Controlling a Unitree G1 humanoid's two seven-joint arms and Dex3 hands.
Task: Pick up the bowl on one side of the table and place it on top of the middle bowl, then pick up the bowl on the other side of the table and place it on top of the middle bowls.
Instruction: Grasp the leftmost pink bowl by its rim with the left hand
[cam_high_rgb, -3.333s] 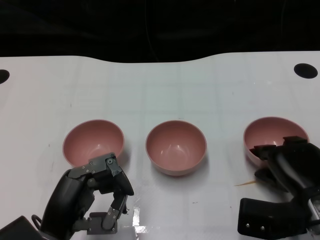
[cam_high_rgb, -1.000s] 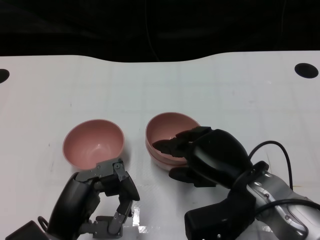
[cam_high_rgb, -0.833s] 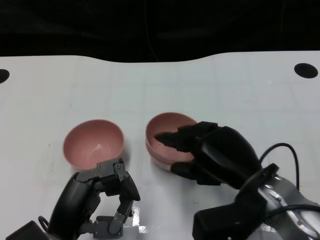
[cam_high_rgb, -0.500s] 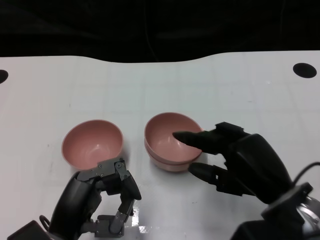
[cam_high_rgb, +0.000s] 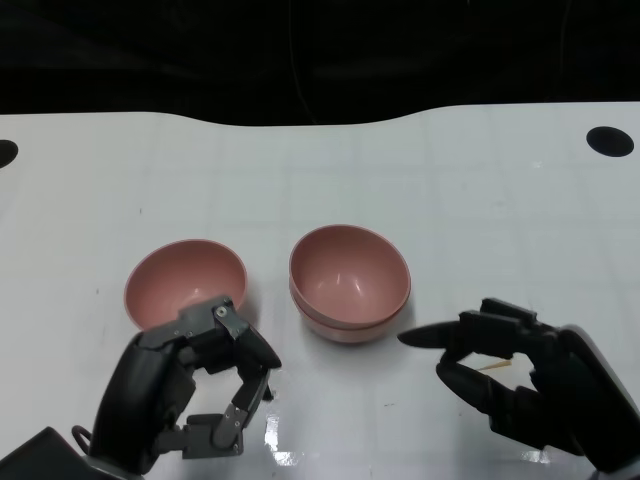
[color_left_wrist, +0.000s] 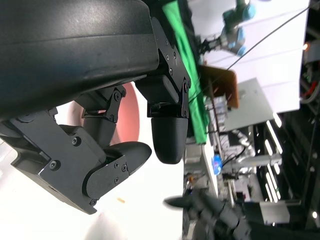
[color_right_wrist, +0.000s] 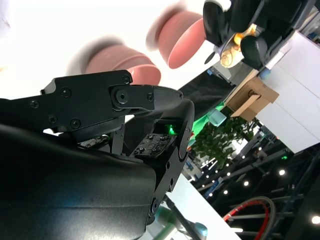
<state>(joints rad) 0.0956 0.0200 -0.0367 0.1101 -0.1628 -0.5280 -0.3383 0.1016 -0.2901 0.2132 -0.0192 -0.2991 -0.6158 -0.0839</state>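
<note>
Two pink bowls are nested as a stack (cam_high_rgb: 349, 281) at the middle of the white table (cam_high_rgb: 320, 170). A single pink bowl (cam_high_rgb: 184, 282) stands to its left. My left hand (cam_high_rgb: 190, 385) hovers just in front of that bowl, fingers curled with a gap between them, holding nothing. My right hand (cam_high_rgb: 520, 385) is at the lower right, fingers spread and empty, a little apart from the stack. The right wrist view shows the stack (color_right_wrist: 122, 65) and the single bowl (color_right_wrist: 185, 37) blurred beyond the fingers. In the left wrist view a slice of pink bowl (color_left_wrist: 127, 112) shows behind the fingers.
A small tan splinter (cam_high_rgb: 492, 367) lies on the table by my right hand. Dark round holes mark the table at the far right (cam_high_rgb: 611, 140) and far left (cam_high_rgb: 5, 152). The table's far edge meets a black background.
My right hand carried the right bowl onto the middle bowl, let it go and drew back toward the lower right. The left hand has risen slightly toward the left bowl.
</note>
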